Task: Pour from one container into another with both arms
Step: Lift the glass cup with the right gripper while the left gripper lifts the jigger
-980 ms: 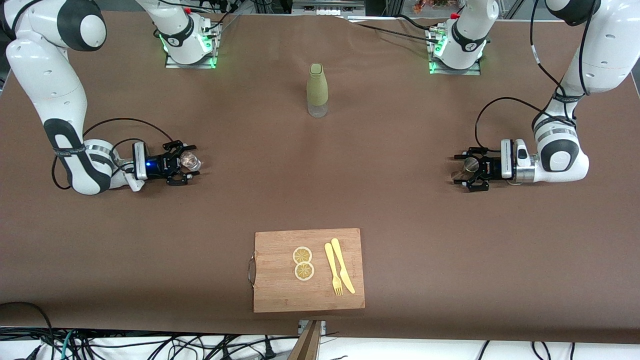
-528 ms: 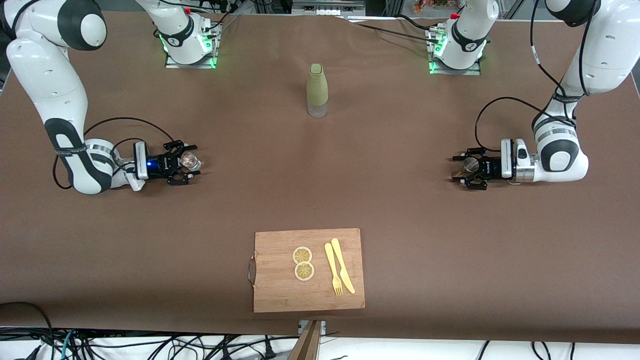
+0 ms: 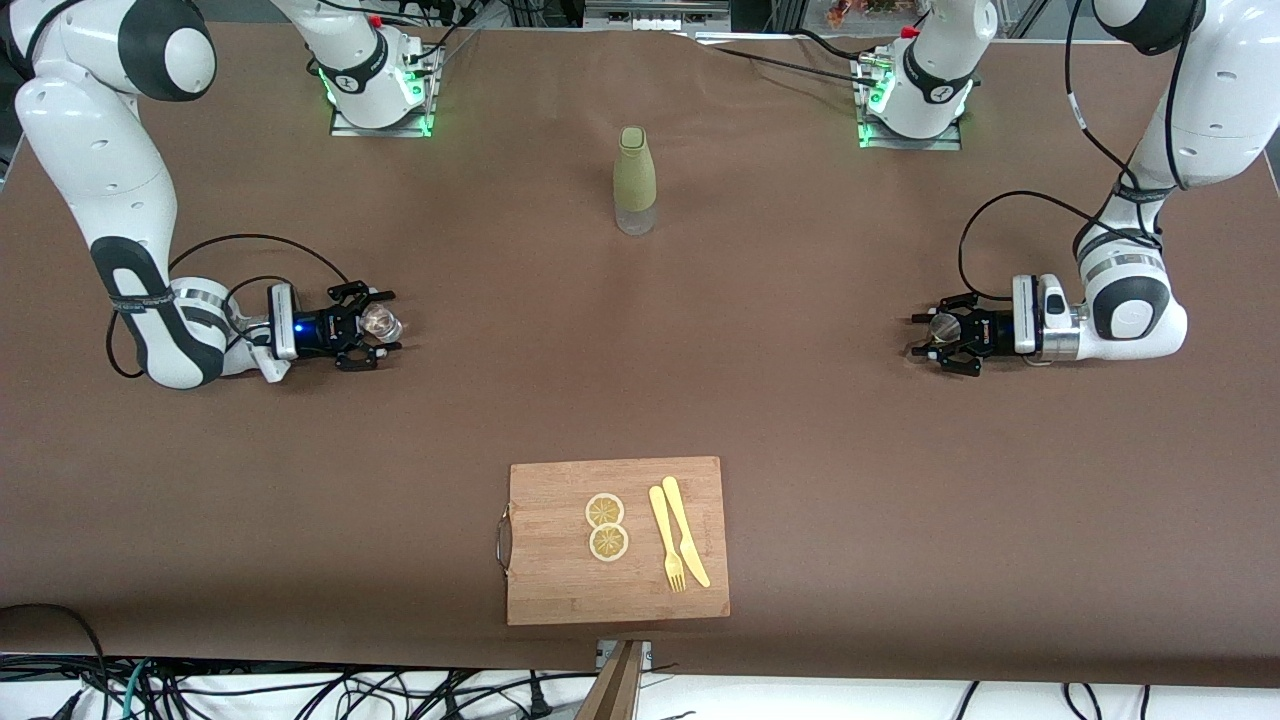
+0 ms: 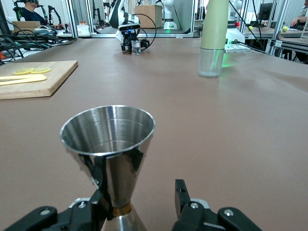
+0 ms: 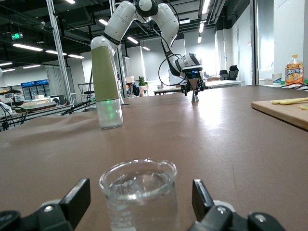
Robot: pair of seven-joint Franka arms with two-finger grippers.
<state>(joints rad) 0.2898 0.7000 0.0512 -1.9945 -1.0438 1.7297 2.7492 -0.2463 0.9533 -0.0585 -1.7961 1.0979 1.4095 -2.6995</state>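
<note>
Early stage: left gripper (image 3: 938, 342) half-closed round steel jigger (image 4: 109, 144), one finger touching, no firm grip. Right gripper (image 3: 377, 325) open astride glass beaker (image 5: 139, 191). Lift & pour left.

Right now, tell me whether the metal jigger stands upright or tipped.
Upright: the metal jigger stands on the table, its open mouth facing up.

Bright even overhead light, soft shadows, ceiling strips glare in right wrist view, backgrounds soft
</note>
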